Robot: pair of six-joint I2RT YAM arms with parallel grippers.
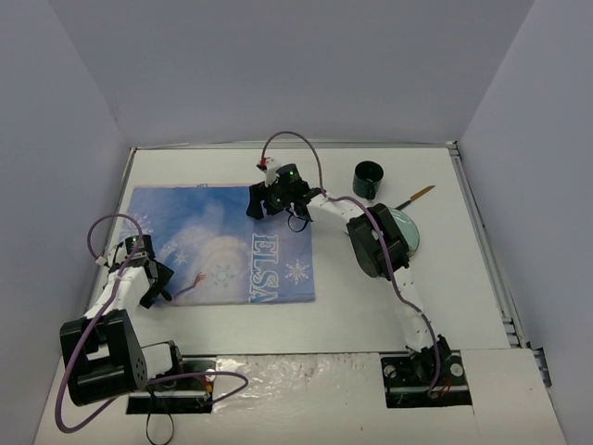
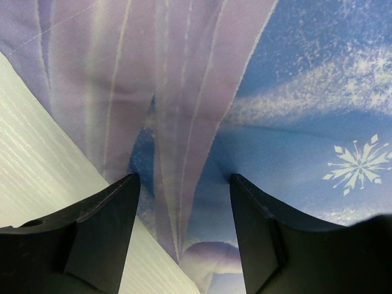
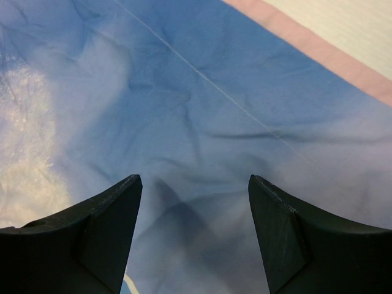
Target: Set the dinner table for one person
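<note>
The dinner table (image 1: 371, 306) is a wide white top with a thin metal rim. A blue snowflake "ELSA" placemat (image 1: 222, 246) lies flat on its left half. My left gripper (image 1: 153, 292) stands open over the mat's near-left corner. In the left wrist view the left gripper (image 2: 184, 180) points down at the creased cloth (image 2: 294, 122), beside bare table (image 2: 37, 159). My right gripper (image 1: 262, 202) stands open at the mat's far edge. In the right wrist view the right gripper (image 3: 195, 180) is over wrinkled blue cloth (image 3: 184, 92), near the pink hem and table (image 3: 343, 24). Neither holds anything.
A dark green cup (image 1: 368, 178) stands at the far right of the mat. A wooden-handled utensil (image 1: 419, 195) lies beside it. A pale blue plate (image 1: 412, 232) shows partly under the right arm. White walls enclose the table on three sides.
</note>
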